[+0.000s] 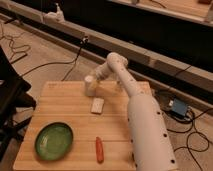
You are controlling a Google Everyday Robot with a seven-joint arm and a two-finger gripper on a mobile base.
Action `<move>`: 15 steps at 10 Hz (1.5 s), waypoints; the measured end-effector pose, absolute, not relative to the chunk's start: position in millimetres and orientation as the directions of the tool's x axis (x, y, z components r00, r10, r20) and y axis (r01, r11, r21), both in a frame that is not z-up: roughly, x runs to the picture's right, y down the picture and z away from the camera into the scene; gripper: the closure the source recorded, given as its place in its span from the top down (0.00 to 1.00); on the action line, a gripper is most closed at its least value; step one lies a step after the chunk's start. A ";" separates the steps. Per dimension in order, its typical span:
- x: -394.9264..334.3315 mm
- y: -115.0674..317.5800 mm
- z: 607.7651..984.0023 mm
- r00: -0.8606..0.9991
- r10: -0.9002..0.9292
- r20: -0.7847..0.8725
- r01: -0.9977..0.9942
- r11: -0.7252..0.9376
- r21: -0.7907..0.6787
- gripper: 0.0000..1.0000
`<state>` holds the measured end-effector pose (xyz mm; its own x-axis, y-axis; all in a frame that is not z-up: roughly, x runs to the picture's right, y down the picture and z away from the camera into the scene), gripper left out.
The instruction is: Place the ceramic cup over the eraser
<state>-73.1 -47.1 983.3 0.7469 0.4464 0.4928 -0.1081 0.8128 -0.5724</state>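
Camera view: gripper (95, 81) sits right at the plain white tapered ceramic cup (90, 87) by the wooden table's (57, 102) far edge, can't tell if it's gripping. Flat white rectangular block (97, 105) lies just in front; the white arm (145, 130) blocks the right side.

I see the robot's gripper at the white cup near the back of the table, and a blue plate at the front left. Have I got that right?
Not quite. The plate is green, not blue, as the camera view shows. The rest holds: it lies at the front left of the table, and the gripper is at the cup near the back edge.
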 end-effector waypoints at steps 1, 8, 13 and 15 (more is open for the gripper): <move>-71.9 -48.5 982.0 0.743 0.446 0.499 -0.105 0.815 -0.571 0.47; -64.8 -54.0 959.0 0.727 0.404 0.556 -0.048 0.837 -0.545 0.00; -68.1 -64.4 935.8 0.668 0.432 0.606 -0.051 0.839 -0.541 0.00; -65.0 -69.2 917.0 0.661 0.410 0.628 -0.023 0.848 -0.529 0.00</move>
<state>-65.0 -69.2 917.0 0.6614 0.4097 0.6282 -0.0228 0.8482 -0.5292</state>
